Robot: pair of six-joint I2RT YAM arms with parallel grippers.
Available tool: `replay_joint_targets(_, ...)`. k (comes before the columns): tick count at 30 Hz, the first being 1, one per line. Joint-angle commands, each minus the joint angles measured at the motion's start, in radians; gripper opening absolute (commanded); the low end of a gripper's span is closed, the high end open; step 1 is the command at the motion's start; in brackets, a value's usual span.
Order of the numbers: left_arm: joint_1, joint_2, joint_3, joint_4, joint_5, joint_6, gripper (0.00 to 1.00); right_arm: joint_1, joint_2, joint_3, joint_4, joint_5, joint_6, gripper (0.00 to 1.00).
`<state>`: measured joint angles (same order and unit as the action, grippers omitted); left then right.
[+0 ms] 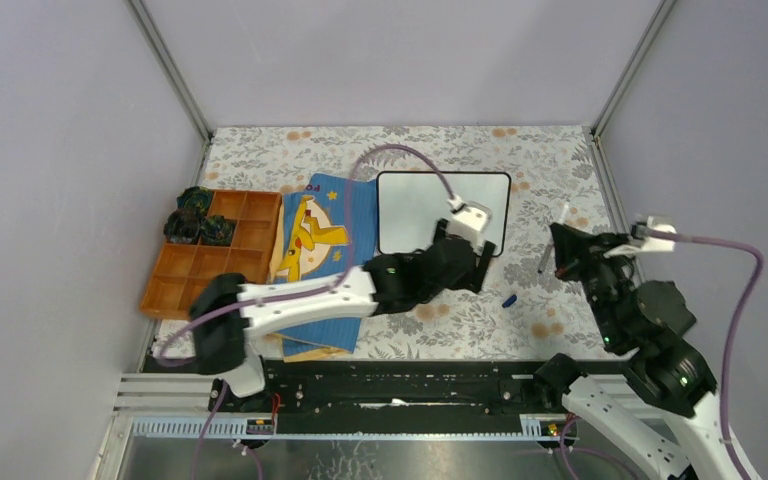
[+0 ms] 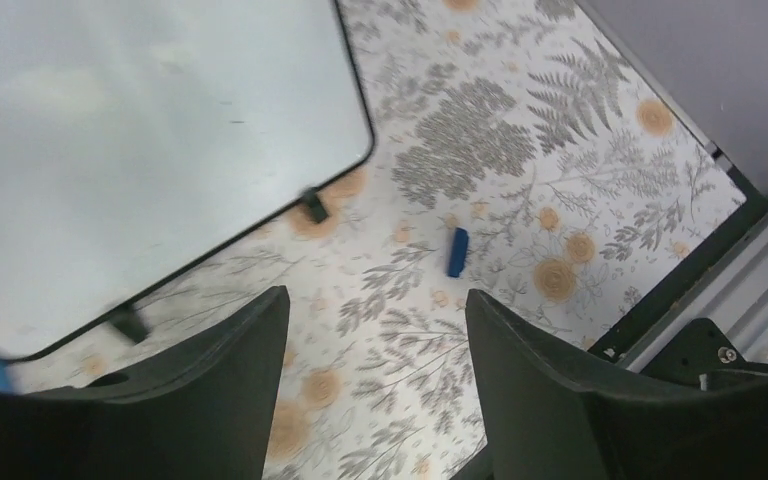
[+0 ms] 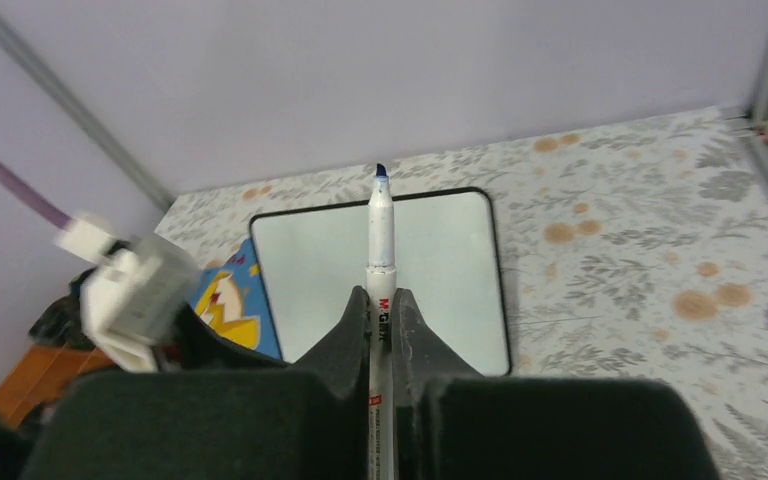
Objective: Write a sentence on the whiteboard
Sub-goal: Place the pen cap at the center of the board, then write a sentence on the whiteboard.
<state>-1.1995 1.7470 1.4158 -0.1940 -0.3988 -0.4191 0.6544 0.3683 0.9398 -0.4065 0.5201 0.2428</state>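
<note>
The whiteboard (image 1: 430, 205) lies flat at the middle of the table, white with a thin black frame. Its face (image 2: 140, 140) is blank and no sentence is in view on it. My left gripper (image 2: 376, 295) hovers over the tablecloth by the board's near right corner (image 1: 478, 272), open with nothing between its fingers. A small blue cap (image 2: 457, 251) lies on the cloth just beyond it (image 1: 509, 298). To the right of the board, my right gripper (image 3: 381, 293) is shut on a white marker (image 3: 381, 225) with a bare blue tip, which points toward the whiteboard (image 3: 430, 270).
A blue cloth with a yellow cartoon (image 1: 320, 240) lies left of the board, partly under my left arm. An orange compartment tray (image 1: 205, 262) with dark items (image 1: 198, 220) sits at the far left. Walls enclose three sides, and a black rail (image 1: 410, 385) marks the near edge.
</note>
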Motion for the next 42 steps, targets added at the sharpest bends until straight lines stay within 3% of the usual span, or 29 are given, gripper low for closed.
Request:
replay_joint_targets(1, -0.003, -0.24, -0.16, 0.084, -0.19, 0.034, 0.74, 0.002, 0.094, 0.02, 0.106, -0.184, 0.054, 0.0)
replay_joint_targets(4, 0.021, -0.44, -0.291, 0.148, -0.124, 0.098, 0.82, 0.002, 0.148, -0.022, 0.231, -0.327, 0.097, 0.0)
replay_joint_targets(11, 0.266, -0.809, -0.468, 0.256, 0.41, 0.105, 0.94, 0.002, 0.337, -0.055, 0.562, -0.691, 0.227, 0.0)
replay_joint_targets(16, 0.461, -0.829, -0.502, 0.361, 0.804, -0.035, 0.94, 0.002, 0.473, -0.035, 0.769, -0.871, 0.328, 0.0)
replay_joint_targets(20, 0.48, -0.786, -0.549, 0.529, 0.984, -0.174, 0.9, 0.002, 0.528, -0.019, 0.853, -0.957, 0.392, 0.0)
replay_joint_targets(32, 0.482, -0.727, -0.561, 0.707, 1.088, -0.308, 0.84, 0.002, 0.534, -0.033, 0.881, -1.015, 0.418, 0.0)
replay_joint_targets(42, 0.482, -0.706, -0.544, 0.699, 1.048, -0.319, 0.76, 0.002, 0.537, -0.015, 0.869, -1.056, 0.415, 0.0)
